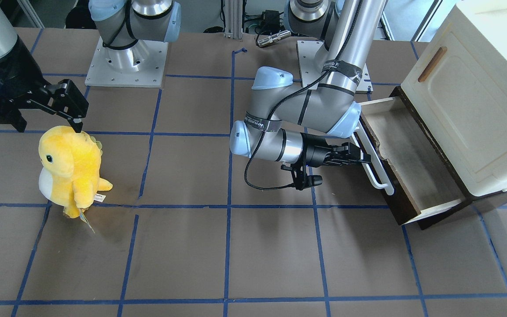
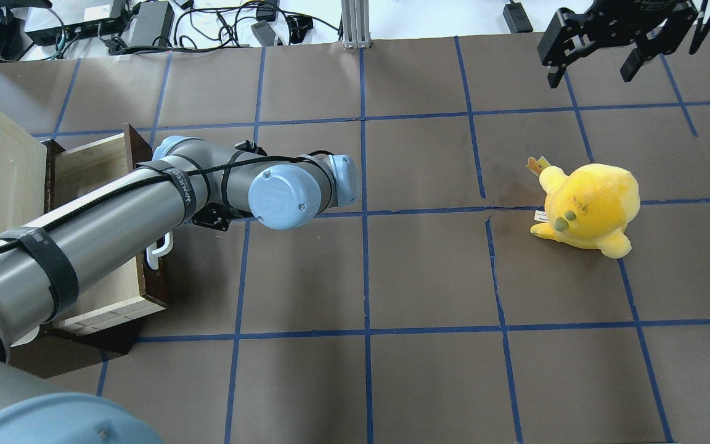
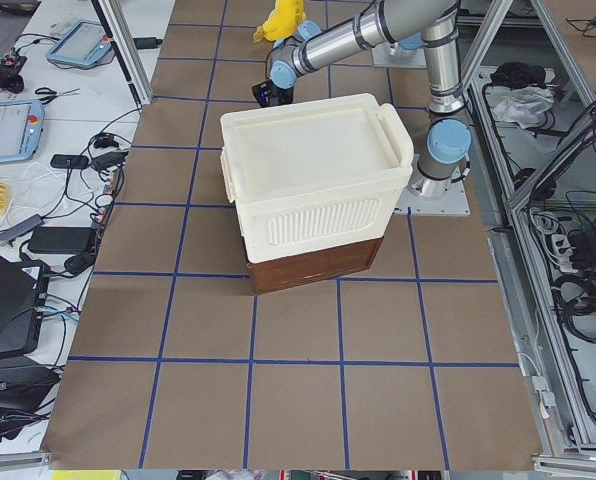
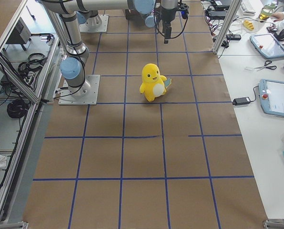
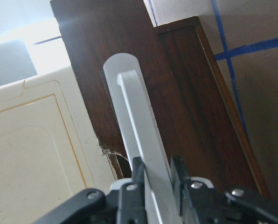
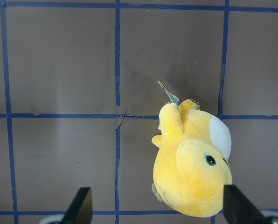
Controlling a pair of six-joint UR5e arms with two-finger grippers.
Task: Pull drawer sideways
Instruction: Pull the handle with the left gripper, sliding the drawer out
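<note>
Brown tabletop [image 2: 429, 277] with a blue tape grid. Far left, drawer [image 1: 412, 163] sits partly out under cream cabinet [image 1: 478, 110], left jaws clenched on its white handle [image 5: 134, 140]. Yellow plush toy [image 2: 589, 209] mid-right. Right jaws spread, empty, near toy.

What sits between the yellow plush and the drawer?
Front-facing view: bare gridded table, then the left arm and left gripper, clamped on the drawer by its white bar handle.
</note>
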